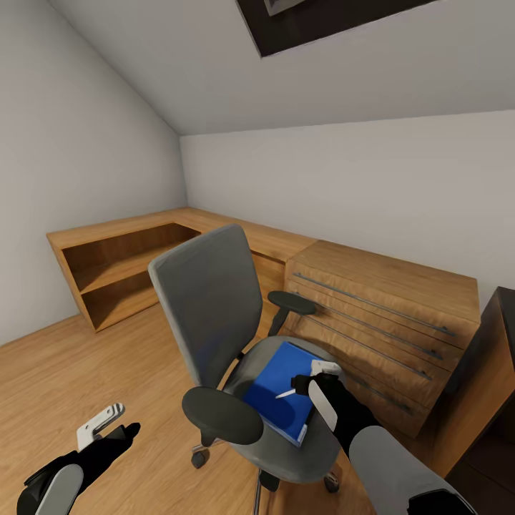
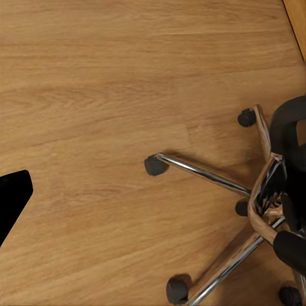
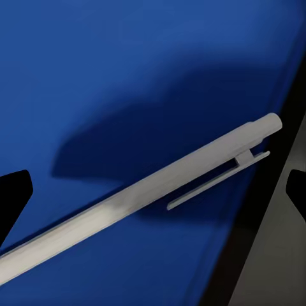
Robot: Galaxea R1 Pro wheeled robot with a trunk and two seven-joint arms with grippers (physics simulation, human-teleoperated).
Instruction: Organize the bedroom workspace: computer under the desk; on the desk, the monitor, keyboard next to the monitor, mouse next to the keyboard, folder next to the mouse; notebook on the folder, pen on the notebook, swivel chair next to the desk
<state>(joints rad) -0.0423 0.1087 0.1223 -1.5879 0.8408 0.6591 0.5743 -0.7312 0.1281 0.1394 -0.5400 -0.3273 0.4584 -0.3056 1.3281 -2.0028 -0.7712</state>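
Note:
The grey swivel chair (image 1: 211, 300) stands in the middle of the head view. A blue folder (image 1: 275, 404) lies flat on its seat, and a white pen (image 1: 286, 393) rests on the folder. My right gripper (image 1: 320, 379) hovers just over the folder's right part, open, its fingers well apart on either side of the pen (image 3: 146, 191). The folder's blue cover (image 3: 127, 76) lies behind the pen in the right wrist view. My left gripper (image 1: 107, 425) hangs low beside the chair, open and holding nothing. Below it are the wooden floor and the chair's chrome base (image 2: 255, 191).
A wooden chest of drawers (image 1: 386, 315) stands against the wall behind the chair, joined to a low open shelf unit (image 1: 121, 265) at the left. A dark piece of furniture (image 1: 493, 365) stands at the right edge. Wooden floor (image 1: 43, 372) stretches out left of the chair.

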